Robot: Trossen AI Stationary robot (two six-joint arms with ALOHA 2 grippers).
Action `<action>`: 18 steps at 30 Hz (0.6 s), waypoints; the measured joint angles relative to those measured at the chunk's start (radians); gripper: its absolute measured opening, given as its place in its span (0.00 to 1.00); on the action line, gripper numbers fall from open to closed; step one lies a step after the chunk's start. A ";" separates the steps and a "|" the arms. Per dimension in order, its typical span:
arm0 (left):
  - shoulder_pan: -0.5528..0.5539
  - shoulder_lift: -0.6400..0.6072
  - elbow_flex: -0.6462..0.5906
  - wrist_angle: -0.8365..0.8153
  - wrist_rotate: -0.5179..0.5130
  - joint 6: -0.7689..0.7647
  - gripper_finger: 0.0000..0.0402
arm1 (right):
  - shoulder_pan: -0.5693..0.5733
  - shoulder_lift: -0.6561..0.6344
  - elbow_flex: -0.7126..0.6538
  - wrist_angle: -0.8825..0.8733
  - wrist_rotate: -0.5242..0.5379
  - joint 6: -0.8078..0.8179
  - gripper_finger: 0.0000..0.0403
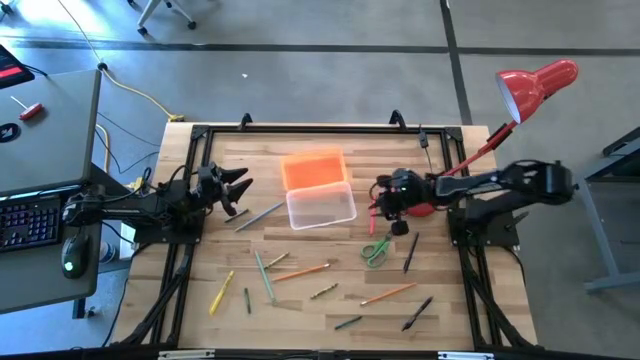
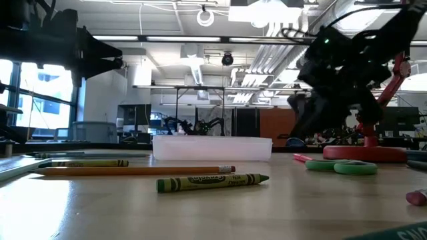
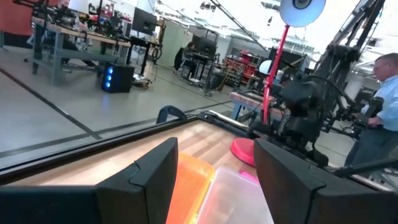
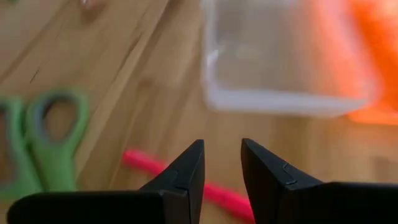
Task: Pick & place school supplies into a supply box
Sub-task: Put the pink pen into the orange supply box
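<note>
The clear supply box [image 1: 320, 207] stands open at the table's middle, with its orange lid [image 1: 313, 168] lying flat just behind it. My right gripper [image 4: 222, 165] hovers above a pink marker [image 4: 155, 167] lying flat on the table, right of the box; its fingers stand a narrow gap apart and hold nothing. Green-handled scissors [image 1: 376, 250] lie flat nearer the front. Pens, pencils and crayons [image 1: 300, 272] lie scattered across the front half of the table. My left gripper [image 1: 235, 190] is partly open and empty, raised left of the box.
A red desk lamp stands with its round base [image 1: 425, 209] under my right arm and its head [image 1: 535, 85] beyond the table's far right corner. A green crayon [image 2: 213, 181] and an orange pencil [image 2: 133, 171] lie near the front. A person [image 3: 379, 118] stands in the room beyond.
</note>
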 joint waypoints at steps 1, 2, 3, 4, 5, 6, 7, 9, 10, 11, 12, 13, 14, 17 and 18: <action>0.000 0.000 0.000 -0.006 0.000 0.000 0.60 | 0.000 0.021 0.017 -0.034 -0.004 -0.029 0.21; 0.000 0.000 0.000 -0.010 0.000 0.000 0.60 | 0.001 0.036 0.033 -0.066 -0.004 -0.056 0.21; 0.000 0.000 0.000 -0.013 0.000 -0.002 0.60 | 0.001 0.045 0.047 -0.100 0.003 -0.091 0.21; 0.000 0.000 0.000 -0.014 0.001 -0.006 0.60 | 0.000 0.050 0.058 -0.132 0.013 -0.126 0.21; 0.000 0.000 0.000 -0.014 0.001 -0.007 0.60 | 0.000 0.050 0.068 -0.159 0.021 -0.161 0.21; 0.000 0.000 0.000 -0.014 0.002 -0.008 0.60 | 0.000 0.050 0.076 -0.180 0.027 -0.195 0.21; 0.000 0.000 0.000 -0.014 0.007 -0.008 0.60 | 0.000 0.049 0.082 -0.189 0.028 -0.223 0.21; 0.000 0.000 0.000 -0.013 0.018 -0.008 0.60 | 0.000 0.048 0.094 -0.192 0.013 -0.247 0.21; 0.000 0.000 0.000 -0.013 0.029 -0.008 0.60 | 0.000 0.048 0.097 -0.187 0.007 -0.252 0.21; 0.000 0.000 0.000 -0.014 0.037 -0.008 0.60 | 0.000 0.050 0.100 -0.186 0.007 -0.263 0.21; 0.000 0.000 0.000 -0.014 0.044 -0.008 0.60 | 0.000 0.055 0.100 -0.182 0.007 -0.277 0.21; 0.000 0.000 0.000 -0.014 0.050 -0.008 0.60 | 0.000 0.063 0.099 -0.181 0.008 -0.294 0.21; 0.000 0.000 0.000 -0.014 0.055 -0.008 0.60 | 0.000 0.073 0.099 -0.181 0.008 -0.309 0.21; 0.000 0.000 0.000 -0.014 0.055 -0.008 0.60 | 0.000 0.114 0.099 -0.181 0.009 -0.321 0.21; 0.000 0.000 0.000 -0.014 0.055 -0.008 0.60 | 0.000 0.131 0.099 -0.180 0.010 -0.322 0.21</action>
